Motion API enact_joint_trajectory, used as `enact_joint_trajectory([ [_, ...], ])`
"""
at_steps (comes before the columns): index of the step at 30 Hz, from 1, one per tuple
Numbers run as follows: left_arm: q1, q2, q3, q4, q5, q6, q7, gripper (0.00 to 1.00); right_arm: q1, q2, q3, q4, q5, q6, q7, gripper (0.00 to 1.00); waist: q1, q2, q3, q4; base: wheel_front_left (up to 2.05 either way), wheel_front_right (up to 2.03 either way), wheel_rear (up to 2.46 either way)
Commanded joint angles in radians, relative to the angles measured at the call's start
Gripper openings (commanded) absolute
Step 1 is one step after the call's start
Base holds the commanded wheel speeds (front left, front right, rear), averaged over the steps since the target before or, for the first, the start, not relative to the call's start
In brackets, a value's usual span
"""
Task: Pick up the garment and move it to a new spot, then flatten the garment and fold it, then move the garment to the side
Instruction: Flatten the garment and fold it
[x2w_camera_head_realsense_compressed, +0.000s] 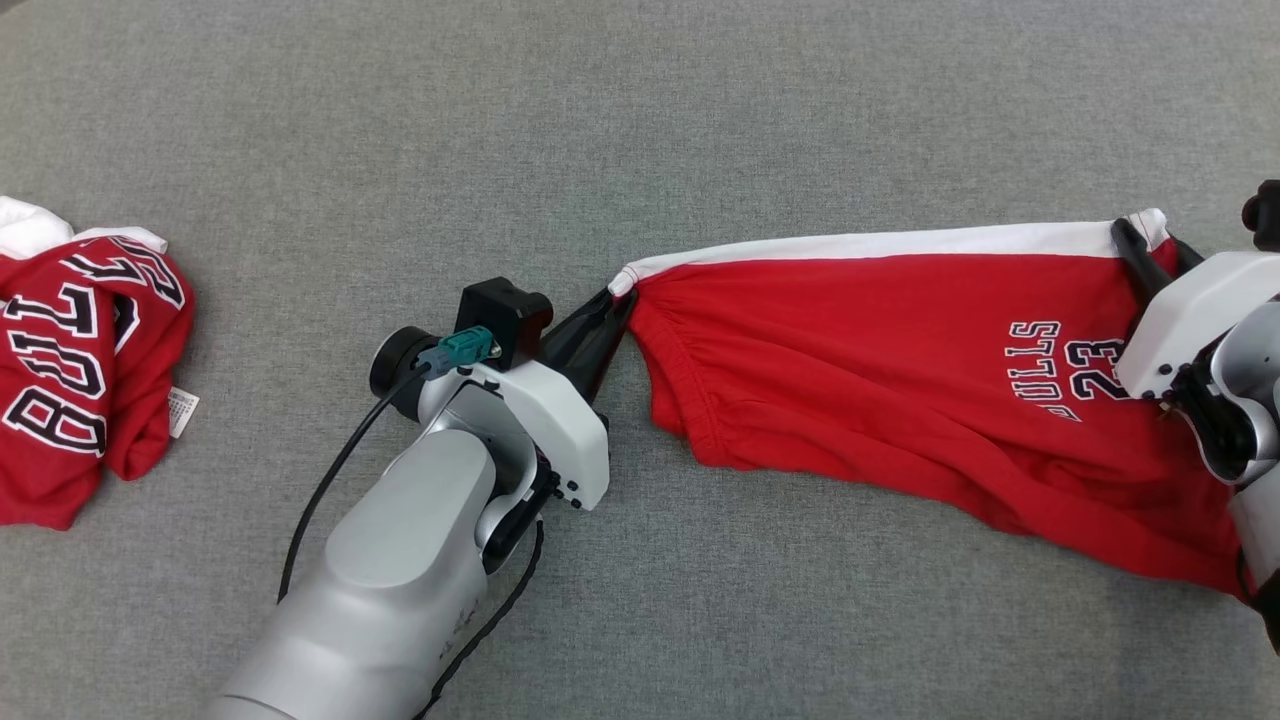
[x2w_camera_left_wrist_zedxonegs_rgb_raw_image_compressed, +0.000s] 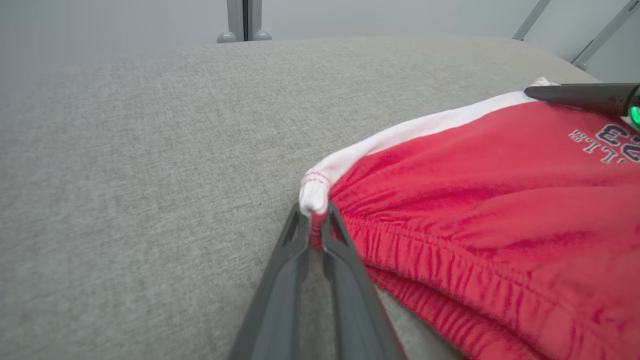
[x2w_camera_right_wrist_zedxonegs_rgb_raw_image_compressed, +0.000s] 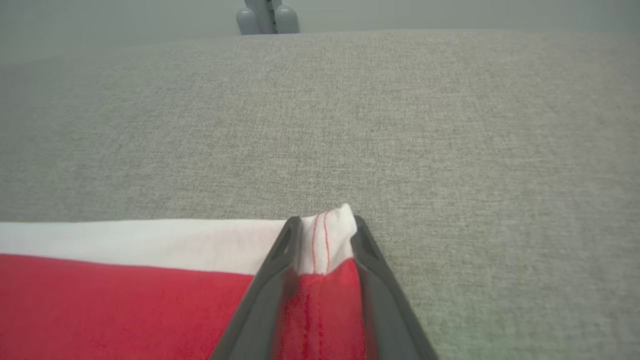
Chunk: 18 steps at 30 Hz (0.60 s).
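Left gripper (x2w_camera_head_realsense_compressed: 618, 300) clamped on shorts (x2w_camera_head_realsense_compressed: 900, 370) waistband corner, right gripper (x2w_camera_right_wrist_zedxonegs_rgb_raw_image_compressed: 326, 225) pinching hem corner. Shorts' lower right cut off. Crumpled jersey (x2w_camera_head_realsense_compressed: 80, 370) on bench (x2w_camera_head_realsense_compressed: 640, 120), partly out of frame.

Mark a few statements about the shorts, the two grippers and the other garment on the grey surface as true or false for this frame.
1. The left gripper is shut on the gathered waistband end of the shorts. True.
2. The shorts are folded in half. False: they lie drawn out in one length between the two grippers.
3. A second red garment lies crumpled at the robot's left, apart from the shorts. True.
4. The right gripper hangs over the bare grey surface, away from the shorts. False: its fingers stand on either side of the white-striped hem corner.
5. The number printed on the shorts is 32. False: it is 23.
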Motion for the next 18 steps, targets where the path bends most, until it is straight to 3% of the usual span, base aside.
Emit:
enact_joint_trajectory([
  [1, -0.019, 0.009, 0.002, 0.006, -0.003, 0.006, -0.014, 0.00, 0.005, -0.005, 0.013, 0.011, 0.011, 0.000, -0.013, 0.00, 0.0000, 0.0000, -0.003, -0.003, 0.00, 0.00, 0.00],
  [9, 0.003, 0.049, 0.049, -0.093, 0.011, 0.050, -0.089, 0.00, 0.061, -0.032, -0.005, -0.108, -0.001, -0.001, -0.235, 0.00, 0.0000, 0.0000, -0.059, -0.033, 0.00, 0.00, 0.00],
  [14, 0.049, 0.120, 0.089, -0.267, 0.033, 0.099, -0.099, 0.00, 0.136, -0.023, -0.066, -0.297, -0.034, -0.001, -0.344, 0.00, 0.0000, 0.0000, -0.114, -0.066, 0.00, 0.00, 0.00],
  [18, 0.092, 0.183, 0.116, -0.453, 0.046, 0.141, -0.090, 0.00, 0.196, -0.008, -0.138, -0.499, -0.071, -0.001, -0.369, 0.00, 0.0000, 0.0000, -0.159, -0.091, 0.00, 0.00, 0.00],
])
